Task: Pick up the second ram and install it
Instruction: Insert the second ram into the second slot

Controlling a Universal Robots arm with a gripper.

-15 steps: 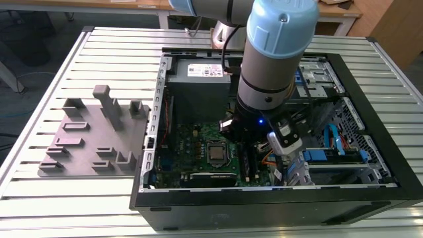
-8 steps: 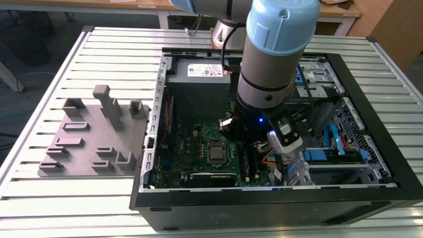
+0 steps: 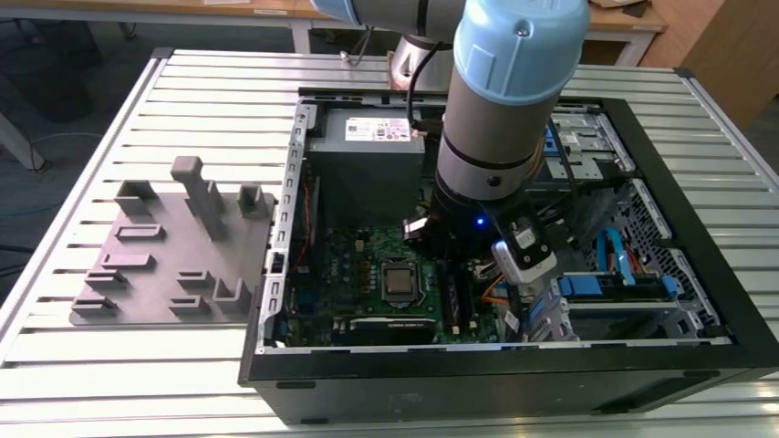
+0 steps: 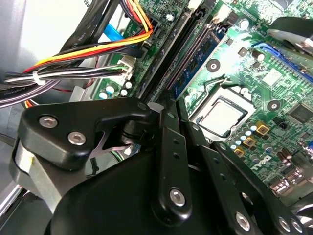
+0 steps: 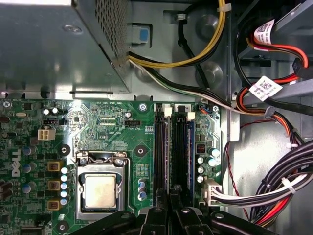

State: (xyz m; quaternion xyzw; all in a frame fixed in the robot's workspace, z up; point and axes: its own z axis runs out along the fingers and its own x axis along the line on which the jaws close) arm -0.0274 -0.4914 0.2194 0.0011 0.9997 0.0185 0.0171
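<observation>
The second ram (image 5: 190, 152) stands on edge in a motherboard (image 5: 112, 122) slot beside the processor socket (image 5: 100, 188), inside the open computer case (image 3: 681, 228). The gripper (image 5: 171, 215) is directly over the slots; whether its fingers grip the stick cannot be told. The grey fixture block (image 3: 171, 246) sits on the table (image 3: 73, 356) at the exterior view's left.

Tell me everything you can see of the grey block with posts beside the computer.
The grey fixture block looks like matte plastic: a flat base plate carrying several upright posts and low rectangular brackets. It lies flat on the slatted metal table, at the exterior view's left of the open computer case.
</observation>
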